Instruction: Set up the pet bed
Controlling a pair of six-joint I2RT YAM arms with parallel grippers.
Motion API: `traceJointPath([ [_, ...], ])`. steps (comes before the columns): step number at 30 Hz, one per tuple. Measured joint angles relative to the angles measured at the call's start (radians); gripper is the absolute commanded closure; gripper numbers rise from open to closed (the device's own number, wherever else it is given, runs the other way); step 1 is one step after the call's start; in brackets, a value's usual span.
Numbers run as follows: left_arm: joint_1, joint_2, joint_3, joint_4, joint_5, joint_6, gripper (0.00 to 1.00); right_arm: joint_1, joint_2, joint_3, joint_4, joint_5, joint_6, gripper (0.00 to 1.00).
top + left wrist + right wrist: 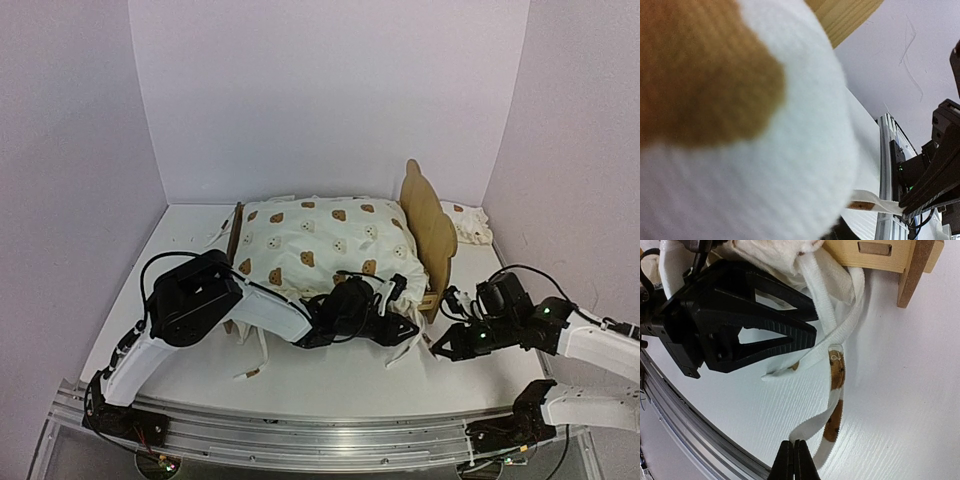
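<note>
Bedding on, ties loose.
Shows the light plywood pet bed (428, 220) toward the white table's (330, 390) far side, already carrying the cream bear-print cushion (320, 240); judges tie strap (835, 375) fastening left. Cannot tell whether the left gripper (812, 325) grasps that strap; finds the right gripper (793, 450) clenched on a tie strap. Reads no writing.

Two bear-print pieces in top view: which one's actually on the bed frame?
The large cushion, spread over the pet bed. The small ruffled pillow lies on the table beyond the headboard, far right.
</note>
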Motion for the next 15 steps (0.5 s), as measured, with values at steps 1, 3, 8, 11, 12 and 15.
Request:
traceJointPath([
  [1, 0.001, 0.000, 0.000, 0.005, 0.006, 0.000, 0.59, 0.000, -0.001, 0.000, 0.007, 0.002, 0.000, 1.00],
  [3, 0.002, 0.000, 0.000, 0.019, 0.016, 0.001, 0.55, 0.000, 0.000, 0.000, 0.021, 0.005, 0.000, 1.00],
  [8, 0.001, 0.000, 0.000, 0.030, 0.006, 0.002, 0.60, 0.000, 0.012, 0.000, 0.035, 0.005, -0.001, 1.00],
  [11, -0.002, 0.000, 0.001, 0.027, -0.023, 0.002, 0.67, 0.000, 0.024, 0.000, 0.038, 0.005, -0.001, 1.00],
  [12, -0.003, 0.000, 0.004, 0.025, -0.033, 0.003, 0.71, 0.000, 0.027, 0.000, 0.040, 0.004, -0.001, 1.00],
  [15, -0.005, 0.002, 0.020, 0.017, -0.058, 0.004, 0.81, 0.000, 0.031, 0.000, 0.046, -0.001, -0.001, 1.00],
])
